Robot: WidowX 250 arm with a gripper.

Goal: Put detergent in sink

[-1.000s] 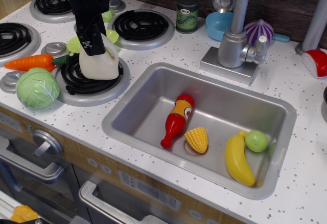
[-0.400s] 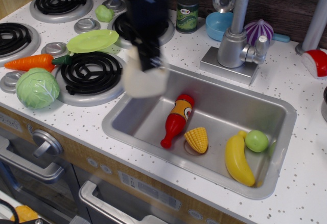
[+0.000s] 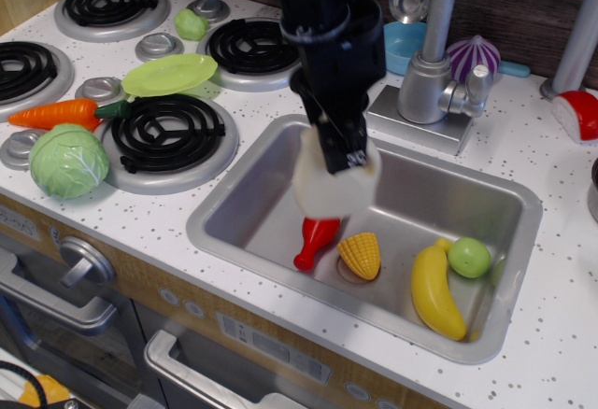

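The cream-white detergent jug (image 3: 329,188) hangs in my black gripper (image 3: 344,155), which is shut on its top. It is held above the middle of the silver sink (image 3: 234,205), over the red and yellow ketchup bottle (image 3: 313,238), whose upper part it hides. I cannot tell whether the jug touches the bottle. The arm comes down from the top of the view.
In the sink lie a toy corn cob (image 3: 361,254), a banana (image 3: 435,292) and a green ball (image 3: 469,257). The grey faucet (image 3: 432,63) stands behind the sink. On the stove side lie a cabbage (image 3: 67,160), a carrot (image 3: 54,114) and a green plate (image 3: 170,75).
The gripper lifted the jug off the front right burner and carried it right, past the sink's left rim, to above the sink's middle.
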